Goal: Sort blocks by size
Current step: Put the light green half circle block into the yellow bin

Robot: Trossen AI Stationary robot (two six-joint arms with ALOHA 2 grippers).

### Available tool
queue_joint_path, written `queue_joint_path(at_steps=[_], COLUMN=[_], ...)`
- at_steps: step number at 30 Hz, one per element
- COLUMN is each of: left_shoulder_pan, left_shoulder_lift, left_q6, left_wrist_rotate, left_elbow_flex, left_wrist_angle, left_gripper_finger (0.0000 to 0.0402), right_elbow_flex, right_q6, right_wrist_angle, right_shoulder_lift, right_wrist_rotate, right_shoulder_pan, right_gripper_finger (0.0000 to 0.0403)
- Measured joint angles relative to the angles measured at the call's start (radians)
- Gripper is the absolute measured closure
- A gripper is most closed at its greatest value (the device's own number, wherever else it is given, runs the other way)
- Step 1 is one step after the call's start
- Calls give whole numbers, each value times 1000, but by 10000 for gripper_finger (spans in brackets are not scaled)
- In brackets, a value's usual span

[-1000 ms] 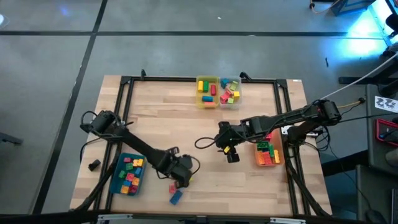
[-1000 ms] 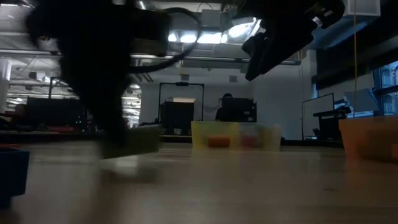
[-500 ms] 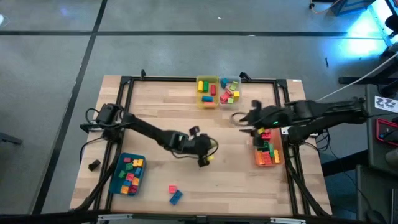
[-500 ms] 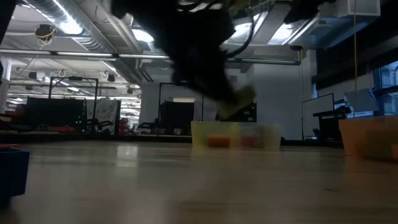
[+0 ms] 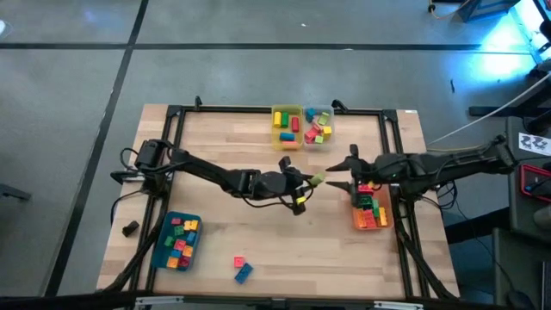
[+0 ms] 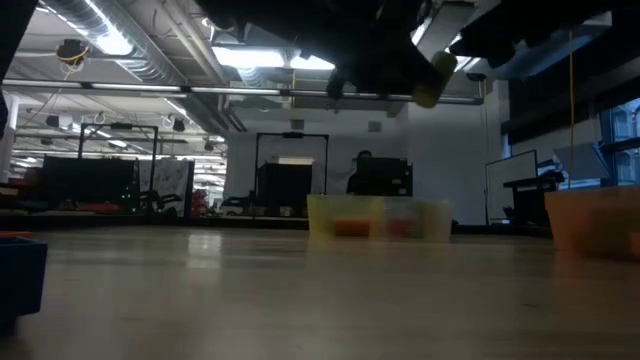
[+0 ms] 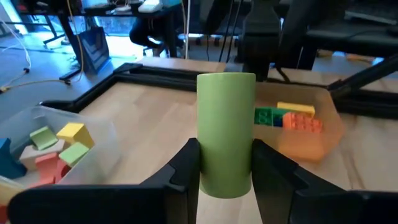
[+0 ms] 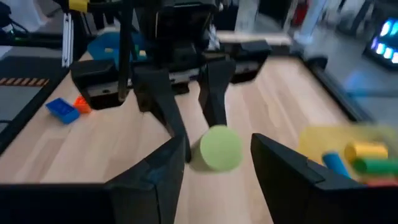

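A green cylinder block [image 7: 226, 124] hangs above the table's middle with my left gripper [image 5: 303, 185] shut on it. In the low view the green block [image 6: 435, 75] shows high above the tabletop. My right gripper [image 5: 334, 182] faces it from the table's right and is open. Its two fingers [image 8: 163, 171] stand on either side of the block's round free end [image 8: 220, 148], with a gap on each side. Two loose blocks, a red one [image 5: 239, 261] and a blue one [image 5: 244, 273], lie flat near the front edge. My left gripper pinches the cylinder's round sides [image 7: 205, 168] between its two fingers, toward its rear end. The fingers come nearly level from the table's left and lie along the block. The block is lifted clear, its free end [image 5: 318, 180] sticking out toward my right gripper.
A yellow bin [image 5: 287, 127] and a clear bin [image 5: 318, 127] with blocks stand at the far edge. An orange bin [image 5: 372, 209] with long blocks is at the right. A blue bin [image 5: 177, 240] with several small blocks is at the front left.
My left gripper has carried the green block up from the front left to the table's middle, tipping from pointing down to nearly level. My right gripper has drawn back toward the right edge and risen, tipping up too, so that it now faces the block's end.
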Motion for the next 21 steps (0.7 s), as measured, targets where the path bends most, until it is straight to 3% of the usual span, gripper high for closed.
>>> queue_joint_path(at_steps=[4, 14, 21], left_shoulder_pan=[-2, -11, -26], left_shoulder_lift=[0, 0, -2], left_q6=[-19, 60, 183], left_wrist_rotate=[-3, -14, -20], left_elbow_flex=[0, 0, 1], left_wrist_angle=[24, 157, 262], left_gripper_finger=[304, 303, 303], right_elbow_flex=[-59, -62, -62], right_q6=[-74, -108, -130], right_wrist_angle=[155, 183, 317], right_shoulder_lift=[9, 3, 1], right_wrist_rotate=[0, 60, 51], right_shoulder_pan=[0, 0, 1], right_gripper_finger=[217, 217, 217])
